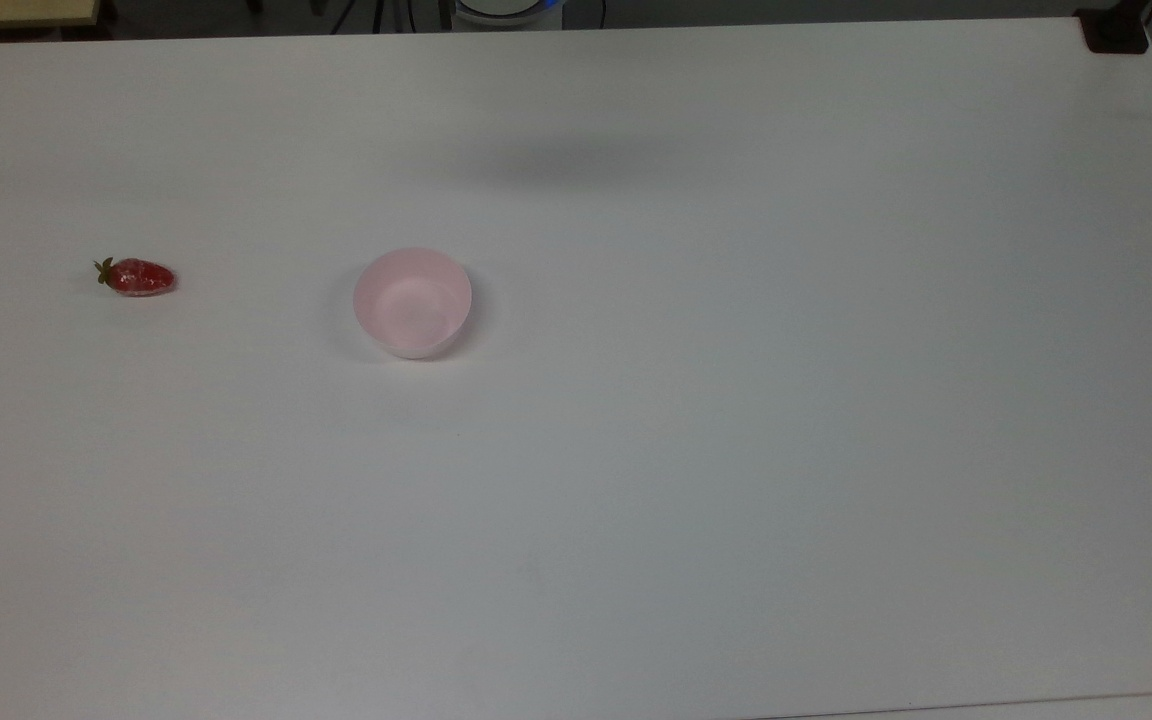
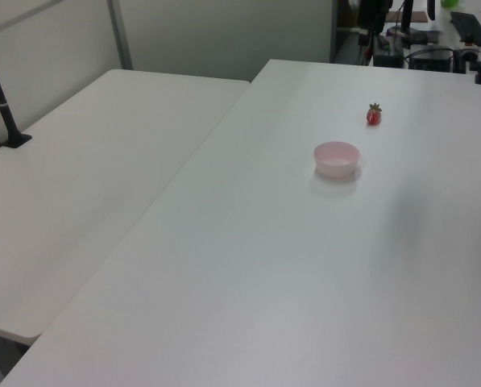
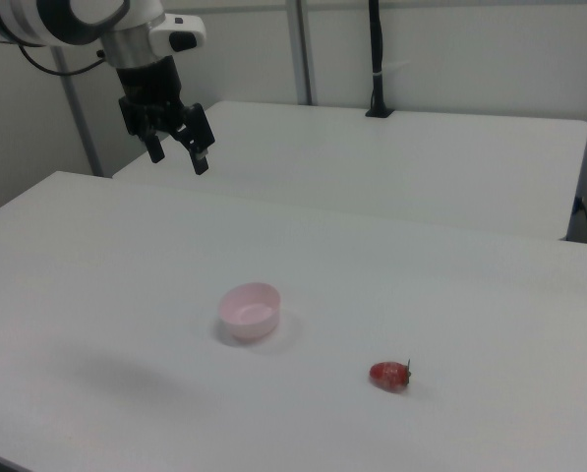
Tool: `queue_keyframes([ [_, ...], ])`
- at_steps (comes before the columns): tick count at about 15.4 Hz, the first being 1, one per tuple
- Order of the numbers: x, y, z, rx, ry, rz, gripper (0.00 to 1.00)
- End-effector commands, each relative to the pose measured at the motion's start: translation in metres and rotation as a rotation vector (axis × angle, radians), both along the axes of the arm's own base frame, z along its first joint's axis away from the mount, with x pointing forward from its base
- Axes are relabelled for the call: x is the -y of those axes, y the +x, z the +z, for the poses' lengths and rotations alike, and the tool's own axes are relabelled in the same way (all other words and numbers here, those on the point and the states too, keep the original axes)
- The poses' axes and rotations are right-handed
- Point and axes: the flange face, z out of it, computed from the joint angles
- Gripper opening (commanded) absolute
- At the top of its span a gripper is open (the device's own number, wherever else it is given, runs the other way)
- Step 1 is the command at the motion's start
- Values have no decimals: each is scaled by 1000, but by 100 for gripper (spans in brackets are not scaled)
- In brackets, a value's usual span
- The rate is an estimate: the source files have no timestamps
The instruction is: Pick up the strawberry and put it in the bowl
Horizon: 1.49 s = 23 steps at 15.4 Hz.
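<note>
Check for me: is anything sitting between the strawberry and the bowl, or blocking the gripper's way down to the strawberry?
Nothing visible. The table is bare between the strawberry and the bowl. The open gripper hangs high, with open air toward the strawberry.

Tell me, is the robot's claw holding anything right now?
No, nothing is held. The gripper hangs open and empty high above the table. The strawberry lies on the table, apart from the bowl.

white table – second white table alongside (edges touching) | black pole clamped on it
</note>
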Motion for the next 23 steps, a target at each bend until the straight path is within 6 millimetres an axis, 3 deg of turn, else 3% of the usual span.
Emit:
queue_keyframes([
  [1,0,-6,-1,-21,-6,36,100],
  [13,-2,-6,-1,-25,-6,42,100],
  [19,14,-7,-2,-28,-14,96,100],
  [23,48,-9,-6,-40,-39,205,100],
])
